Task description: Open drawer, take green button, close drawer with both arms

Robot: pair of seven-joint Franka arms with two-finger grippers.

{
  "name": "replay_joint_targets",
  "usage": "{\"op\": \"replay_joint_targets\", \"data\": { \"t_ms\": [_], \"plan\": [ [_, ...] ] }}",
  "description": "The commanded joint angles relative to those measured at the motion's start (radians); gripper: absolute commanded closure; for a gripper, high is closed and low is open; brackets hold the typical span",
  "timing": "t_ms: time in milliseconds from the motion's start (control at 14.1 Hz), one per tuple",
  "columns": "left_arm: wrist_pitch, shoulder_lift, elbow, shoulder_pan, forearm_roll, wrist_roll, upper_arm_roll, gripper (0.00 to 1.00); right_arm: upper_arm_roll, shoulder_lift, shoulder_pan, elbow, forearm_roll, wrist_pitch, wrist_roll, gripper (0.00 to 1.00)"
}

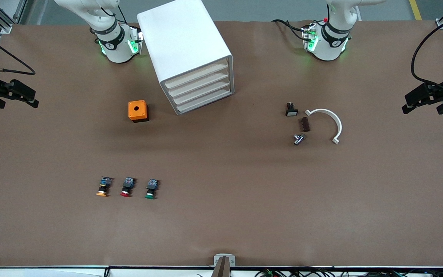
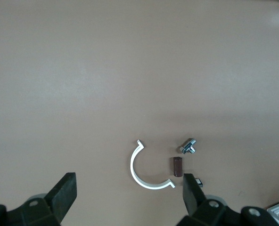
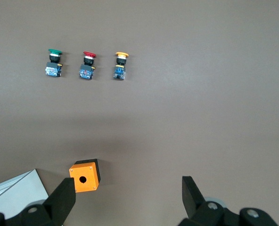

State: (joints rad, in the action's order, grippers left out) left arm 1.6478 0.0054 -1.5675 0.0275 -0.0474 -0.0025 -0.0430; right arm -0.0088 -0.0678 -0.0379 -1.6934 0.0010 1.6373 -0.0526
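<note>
The white cabinet [image 1: 189, 54] stands on the brown tabletop [image 1: 221, 227] near the robots' bases, at about 12 o'clock in the front view, with all four cream-fronted drawers pushed in; the drawer [image 1: 200, 87] fronts face toward 5 o'clock. An orange box [image 1: 138, 110] with a round hole in its top sits just beside the cabinet, toward the right arm's end of the tabletop.

Nearer to the front camera, at about 8 o'clock, three push buttons lie in a row: the orange-capped button [image 1: 103, 186], the red-capped button [image 1: 127, 187] and the green-capped button [image 1: 151, 188], which is the one closest to the tabletop's middle.

At about 3 o'clock from the cabinet lie a white curved clip [image 1: 327, 123], a small brown cylinder [image 1: 304, 124], a metal fitting [image 1: 298, 139] and a small black part [image 1: 291, 109].

The right gripper [image 1: 15, 95] hangs over the right arm's end of the tabletop, fingers spread apart and holding nothing. The left gripper [image 1: 423, 100] hangs over the left arm's end, fingers likewise apart and empty
</note>
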Motion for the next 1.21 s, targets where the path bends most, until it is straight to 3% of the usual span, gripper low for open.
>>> {"op": "replay_joint_targets", "data": {
  "t_ms": [0,1139],
  "plan": [
    [-0.022,0.010,0.029,-0.006,0.026,0.012,-0.015,0.01,-0.002,-0.020,0.004,-0.015,0.010,-0.002,0.013,0.00],
    [-0.022,0.011,0.024,0.003,0.023,-0.001,-0.012,0.01,-0.002,-0.020,0.010,-0.015,0.010,-0.007,0.013,0.00]
  ]
}}
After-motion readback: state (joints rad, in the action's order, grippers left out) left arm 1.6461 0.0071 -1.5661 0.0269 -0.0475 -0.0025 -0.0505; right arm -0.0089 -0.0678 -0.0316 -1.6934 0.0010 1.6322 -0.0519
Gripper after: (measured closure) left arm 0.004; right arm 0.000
